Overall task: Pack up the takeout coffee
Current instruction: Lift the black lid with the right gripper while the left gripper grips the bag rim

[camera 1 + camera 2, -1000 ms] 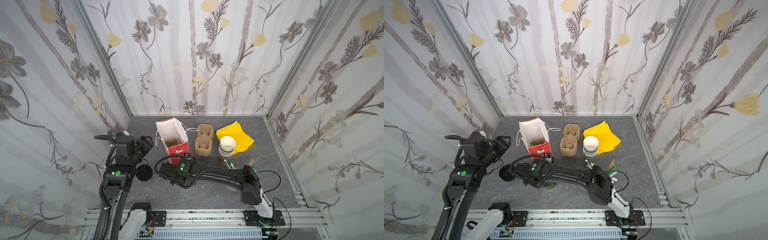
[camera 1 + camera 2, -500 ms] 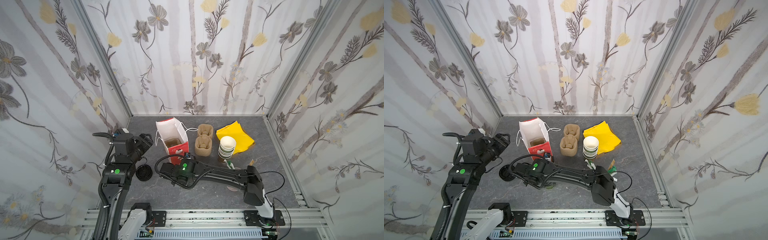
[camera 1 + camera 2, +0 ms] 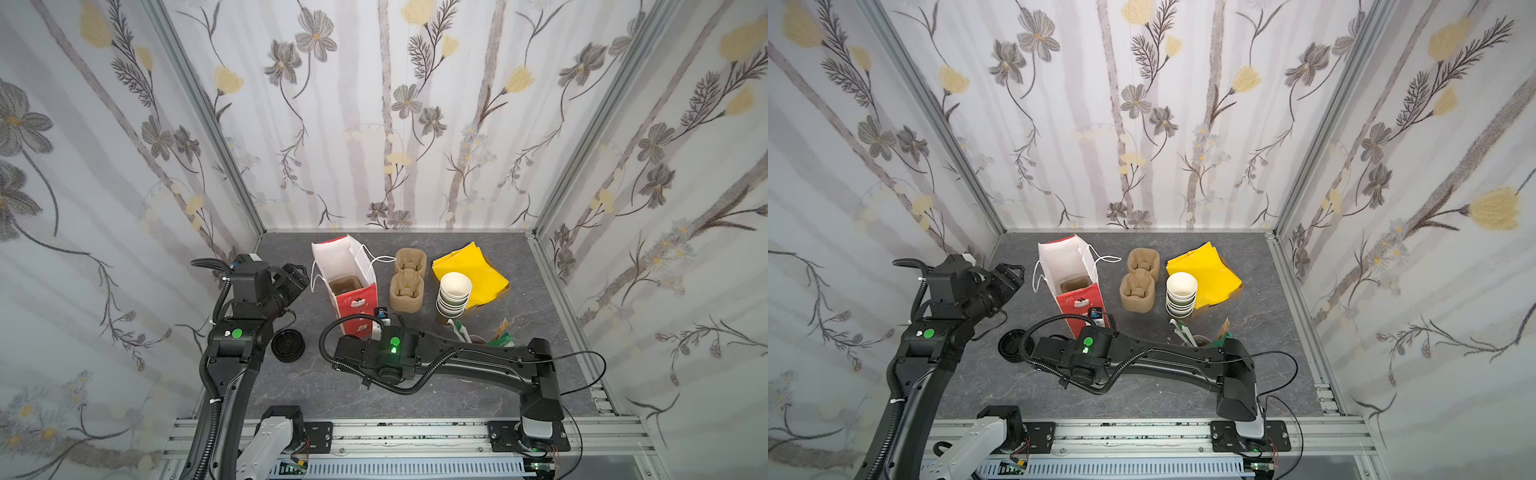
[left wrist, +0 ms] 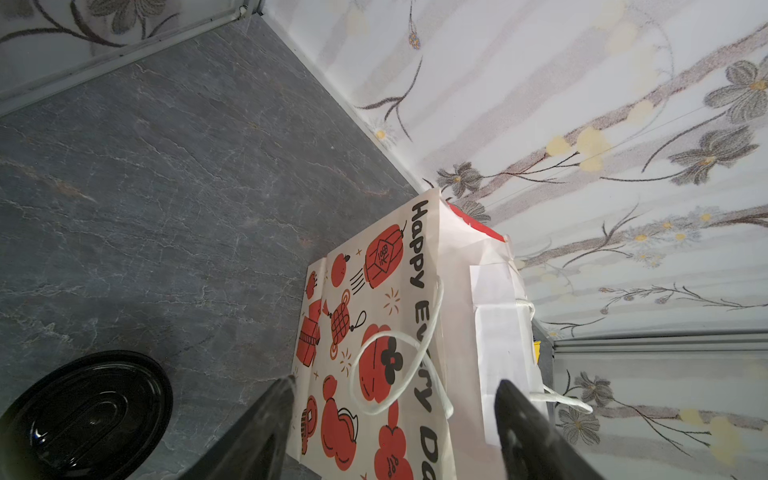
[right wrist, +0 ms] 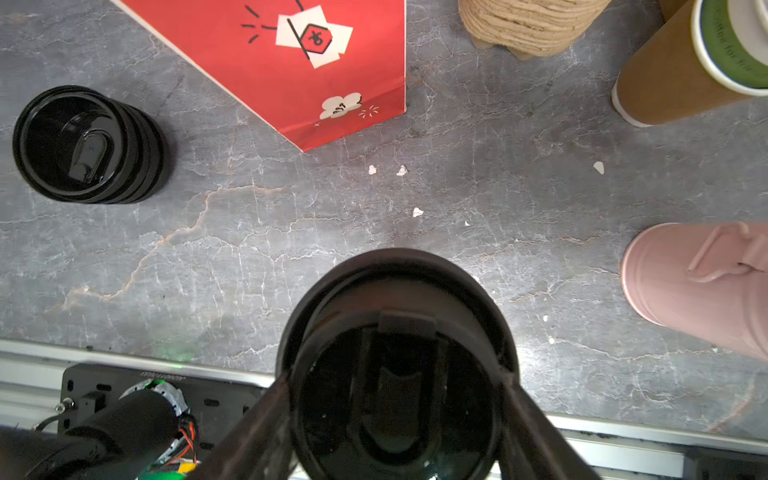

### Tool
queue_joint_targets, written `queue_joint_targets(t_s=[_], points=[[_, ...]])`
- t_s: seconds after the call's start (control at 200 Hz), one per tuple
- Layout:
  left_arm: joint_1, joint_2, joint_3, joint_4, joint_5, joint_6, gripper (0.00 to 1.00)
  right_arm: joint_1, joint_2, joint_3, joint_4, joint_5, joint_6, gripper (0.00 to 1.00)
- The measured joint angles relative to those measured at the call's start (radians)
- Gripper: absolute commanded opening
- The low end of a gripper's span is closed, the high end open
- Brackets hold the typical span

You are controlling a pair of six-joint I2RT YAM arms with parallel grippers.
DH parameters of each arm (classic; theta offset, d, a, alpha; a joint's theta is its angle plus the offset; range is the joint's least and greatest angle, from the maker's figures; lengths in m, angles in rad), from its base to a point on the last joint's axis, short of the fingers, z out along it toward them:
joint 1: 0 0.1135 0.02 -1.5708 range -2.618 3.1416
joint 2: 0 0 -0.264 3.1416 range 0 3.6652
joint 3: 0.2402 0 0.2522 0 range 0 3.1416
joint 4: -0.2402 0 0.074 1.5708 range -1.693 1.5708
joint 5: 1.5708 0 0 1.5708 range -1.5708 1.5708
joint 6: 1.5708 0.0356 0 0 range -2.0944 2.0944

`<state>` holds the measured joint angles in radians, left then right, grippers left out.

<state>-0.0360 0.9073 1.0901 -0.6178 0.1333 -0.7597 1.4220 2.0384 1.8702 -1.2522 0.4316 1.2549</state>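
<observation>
Right wrist view: looking straight down onto the takeout coffee [image 5: 397, 328], its glossy round black sip lid face-on, so long axis upright and in line with the right gripper [image 5: 397, 376]. Flanked by that gripper's two dark fingers [image 5: 262, 419], one each side, dipping below the lid's rim. Cannot tell whether pressing on the paper wall or just short of it, nor whether lifted or standing. Placed near the front edge of the grey marbled desk [image 5: 415, 199], left of its middle; hidden under the right arm in both top views.

Straight ahead toward the back edge: paper bag [image 5: 291, 62], matte red front, upright, mouth open upward, brown moulded-pulp carrier [image 3: 344, 286] in its bottom. Probably the relation that counts: up over the bag's rim, then down into a carrier well, cup kept upright.

Beside the bag's white cord handle [image 4: 354, 374], left gripper [image 4: 395, 380], jaws wide apart on nothing, well apart from the coffee; right arm far nearer.

Elsewhere:
- ribbed stack of black lids [image 5: 87, 145] toward the left edge
- smooth pink cup [image 5: 698, 286] toward the right edge
- white-lined cup stack [image 3: 455, 291]
- spare carriers [image 3: 409, 282]
- yellow napkins [image 3: 473, 270] toward the back right corner
</observation>
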Motion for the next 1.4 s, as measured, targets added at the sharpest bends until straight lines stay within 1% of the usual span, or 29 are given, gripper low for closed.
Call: queue_joint_targets(t_s=[0.05,0.1,0.105,0.12,0.135,0.315,0.37,0.405,0.445,0.505,0.585,0.675,0.849,0.989,1.044,1.124,1.224,1.264,1.324,1.399], points=[[0.001,0.031,0.016,0.0,0.019,0.0,0.81,0.005,-0.019,-0.003,-0.013,0.005,-0.011,0.65],[0.001,0.064,0.034,0.0,0.035,0.0,0.83,0.007,-0.039,-0.004,-0.028,0.014,-0.025,0.64],[0.001,0.067,0.036,0.0,0.036,-0.001,0.85,0.007,-0.04,-0.004,-0.029,0.014,-0.026,0.64],[0.001,0.075,0.042,0.0,0.04,-0.001,0.97,0.006,-0.045,-0.004,-0.034,0.017,-0.03,0.64],[0.001,0.085,0.049,-0.001,0.047,-0.002,0.99,0.006,-0.05,-0.005,-0.037,0.019,-0.033,0.64],[0.001,0.206,0.136,0.006,0.087,-0.017,0.99,0.004,-0.121,-0.005,-0.077,0.039,-0.073,0.64],[0.001,0.239,0.156,0.005,0.1,-0.005,0.96,0.002,-0.144,-0.007,-0.087,0.043,-0.086,0.64],[0.001,0.254,0.167,0.005,0.104,0.0,0.92,0.001,-0.158,-0.01,-0.091,0.046,-0.087,0.64],[0.001,0.269,0.178,0.005,0.103,0.01,0.86,-0.002,-0.173,-0.012,-0.096,0.047,-0.101,0.63],[0.001,0.291,0.187,0.008,0.103,0.031,0.74,-0.01,-0.19,-0.014,-0.101,0.047,-0.113,0.63],[0.0,0.319,0.188,0.007,0.095,0.057,0.68,-0.018,-0.204,-0.014,-0.103,0.05,-0.135,0.63],[-0.002,0.342,0.188,0.007,0.084,0.078,0.55,-0.029,-0.213,-0.013,-0.105,0.052,-0.152,0.63],[-0.016,0.381,0.192,0.008,0.065,0.118,0.5,-0.043,-0.216,0.011,-0.105,0.063,-0.191,0.63],[-0.038,0.413,0.233,0.012,0.066,0.135,0.44,-0.054,-0.217,0.016,-0.105,0.066,-0.217,0.63],[-0.045,0.422,0.238,0.019,0.066,0.138,0.41,-0.058,-0.217,0.018,-0.105,0.066,-0.222,0.63],[-0.052,0.429,0.238,0.015,0.066,0.14,0.33,-0.066,-0.217,0.024,-0.105,0.065,-0.24,0.63],[-0.062,0.426,0.229,0.02,0.065,0.146,0.31,-0.081,-0.222,0.037,-0.105,0.064,-0.257,0.63],[-0.067,0.425,0.221,0.02,0.061,0.147,0.25,-0.086,-0.228,0.04,-0.105,0.064,-0.261,0.63],[-0.074,0.424,0.214,0.014,0.062,0.146,0.21,-0.093,-0.238,0.041,-0.105,0.064,-0.262,0.63],[-0.08,0.418,0.201,0.024,0.061,0.144,0.18,-0.098,-0.248,0.04,-0.105,0.065,-0.262,0.63]])
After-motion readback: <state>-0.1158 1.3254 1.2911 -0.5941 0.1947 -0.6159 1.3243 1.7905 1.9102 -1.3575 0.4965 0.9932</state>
